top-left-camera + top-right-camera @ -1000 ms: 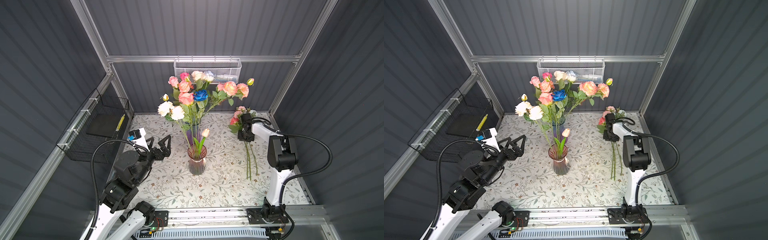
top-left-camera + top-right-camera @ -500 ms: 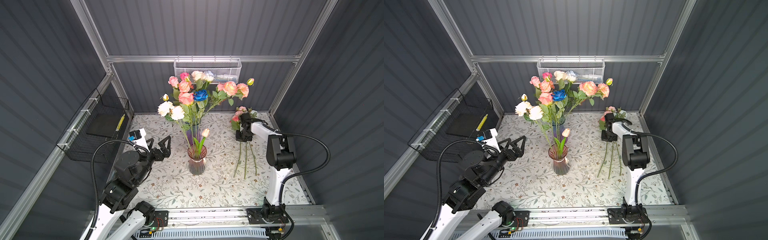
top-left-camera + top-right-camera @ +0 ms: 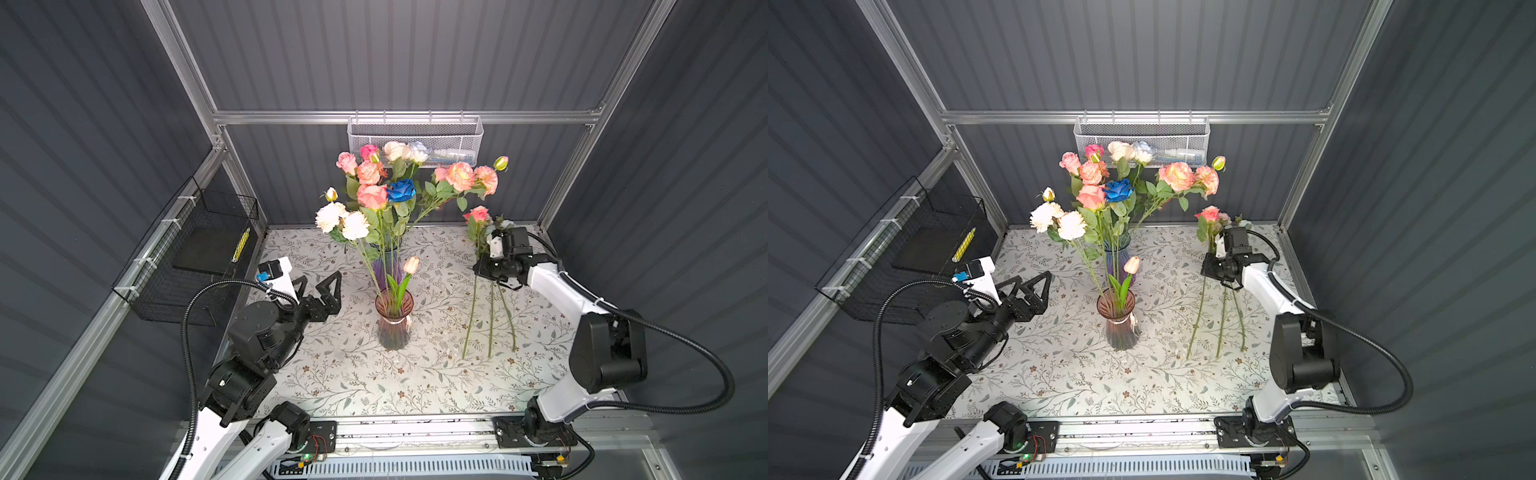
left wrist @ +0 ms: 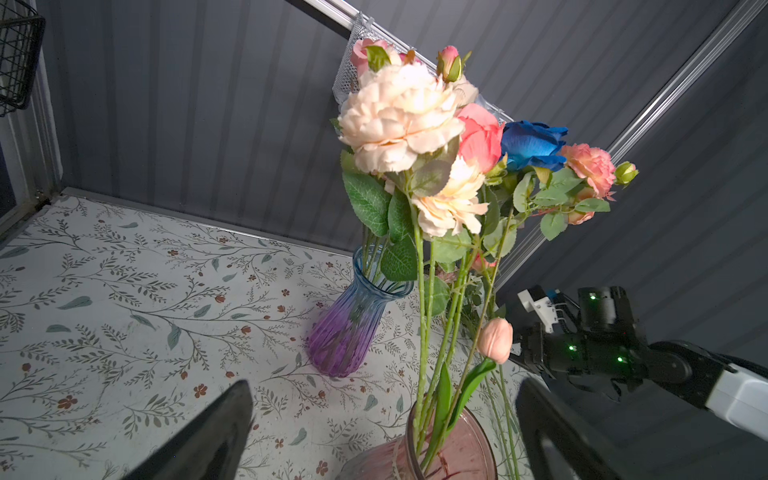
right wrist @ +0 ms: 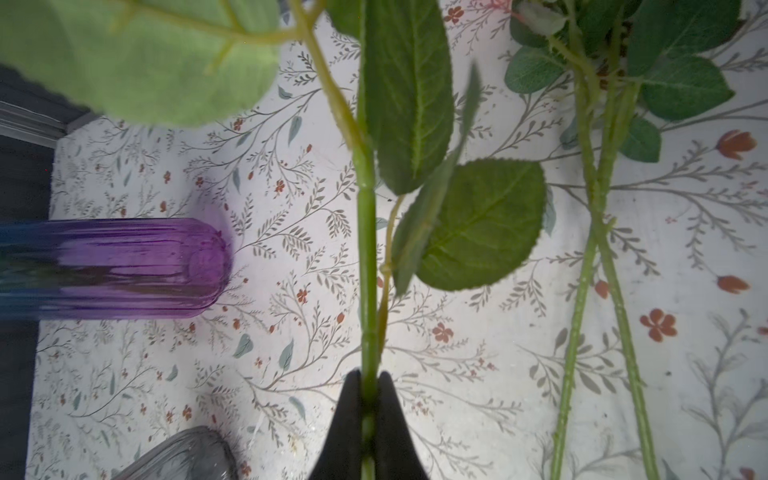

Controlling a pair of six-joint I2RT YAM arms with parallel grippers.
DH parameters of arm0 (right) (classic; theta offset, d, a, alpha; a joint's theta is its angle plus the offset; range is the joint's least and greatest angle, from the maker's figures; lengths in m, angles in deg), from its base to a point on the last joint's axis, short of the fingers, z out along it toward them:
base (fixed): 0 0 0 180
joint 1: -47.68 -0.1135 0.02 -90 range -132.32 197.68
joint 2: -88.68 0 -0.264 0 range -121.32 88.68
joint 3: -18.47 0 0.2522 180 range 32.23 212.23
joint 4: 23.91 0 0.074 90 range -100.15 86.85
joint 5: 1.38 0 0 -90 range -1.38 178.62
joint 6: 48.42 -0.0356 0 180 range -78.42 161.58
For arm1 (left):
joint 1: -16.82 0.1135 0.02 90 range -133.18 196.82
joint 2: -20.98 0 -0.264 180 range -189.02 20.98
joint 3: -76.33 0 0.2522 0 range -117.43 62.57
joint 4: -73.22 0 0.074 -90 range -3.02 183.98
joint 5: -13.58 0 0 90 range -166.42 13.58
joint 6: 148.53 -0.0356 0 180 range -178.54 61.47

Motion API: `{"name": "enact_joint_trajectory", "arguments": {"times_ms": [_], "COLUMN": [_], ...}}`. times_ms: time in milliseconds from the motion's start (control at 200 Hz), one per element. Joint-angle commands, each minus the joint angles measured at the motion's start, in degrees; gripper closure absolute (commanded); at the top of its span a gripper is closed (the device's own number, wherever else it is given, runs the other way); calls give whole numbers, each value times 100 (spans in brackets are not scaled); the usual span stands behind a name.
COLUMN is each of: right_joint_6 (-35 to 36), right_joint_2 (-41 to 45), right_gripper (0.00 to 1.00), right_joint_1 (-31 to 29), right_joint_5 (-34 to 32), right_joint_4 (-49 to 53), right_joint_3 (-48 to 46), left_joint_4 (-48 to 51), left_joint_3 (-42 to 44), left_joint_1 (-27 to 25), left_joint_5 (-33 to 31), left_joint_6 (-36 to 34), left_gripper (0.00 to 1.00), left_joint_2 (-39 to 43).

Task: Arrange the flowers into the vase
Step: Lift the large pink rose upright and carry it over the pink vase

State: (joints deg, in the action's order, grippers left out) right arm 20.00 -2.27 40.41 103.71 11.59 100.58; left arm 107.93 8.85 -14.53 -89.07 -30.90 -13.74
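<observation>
Left gripper (image 3: pixel 318 279): jaws spread wide, empty, poised above the table (image 3: pixel 353 374) just left of the pink vase.
Pink vase (image 3: pixel 394 318): clear tinted glass, upright mid-table; holds a short peach tulip (image 3: pixel 411 264) and long thorny stems topped by ruffled cream blooms (image 3: pixel 340 220).
Purple vase (image 3: pixel 386 262): ribbed, blue at the neck, upright just behind the pink vase; holds pink and peach roses, one deep blue rose (image 3: pixel 401 190), cream and pale blue heads at the top, and green buds.
Held rose (image 3: pixel 478 214): pink bloom up, leafy green stem slanting up toward the back wall; lower end at or near the table, contact not discernible.
Right gripper (image 5: pixel 368 384): clamped shut on the held rose's stem, right of both vases.
Loose stems (image 3: pixel 491 324): two, green, flat on the table just right of the held rose, crossing below their leaves; blooms mostly hidden behind the gripper.
</observation>
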Motion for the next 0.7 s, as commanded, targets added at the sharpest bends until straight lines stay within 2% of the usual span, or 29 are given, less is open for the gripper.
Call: {"name": "enact_joint_trajectory", "arguments": {"times_ms": [0, 180, 335, 515, 605, 695], "right_joint_6": [-360, -595, -605, -602, -347, 73], "right_joint_2": [725, 1954, 3057, 4093, 4332, 4272], "right_gripper": [100, 100, 100, 100, 100, 100], "right_joint_1": [-1, -3, -13, -73, -473, -1447], "right_joint_5": [112, -352, -795, -640, -781, -1428], "right_joint_4": [-428, -362, -69, 24, 300, 487], "right_joint_3": [-419, -1023, -1158, -1052, -705, -208], "left_joint_4": [82, 132, 205, 239, 253, 260], "left_joint_3": [-89, -89, -104, -90, -111, -118], "left_joint_1": [-2, -2, -2, 2, -1, -2], "left_joint_5": [-76, -115, -162, -178, -189, -177], "left_joint_6": [-92, -95, -92, -74, -61, -64], "left_gripper": [0, 0, 0, 0, 0, 0], "left_joint_2": [63, 128, 171, 229, 239, 229]}}
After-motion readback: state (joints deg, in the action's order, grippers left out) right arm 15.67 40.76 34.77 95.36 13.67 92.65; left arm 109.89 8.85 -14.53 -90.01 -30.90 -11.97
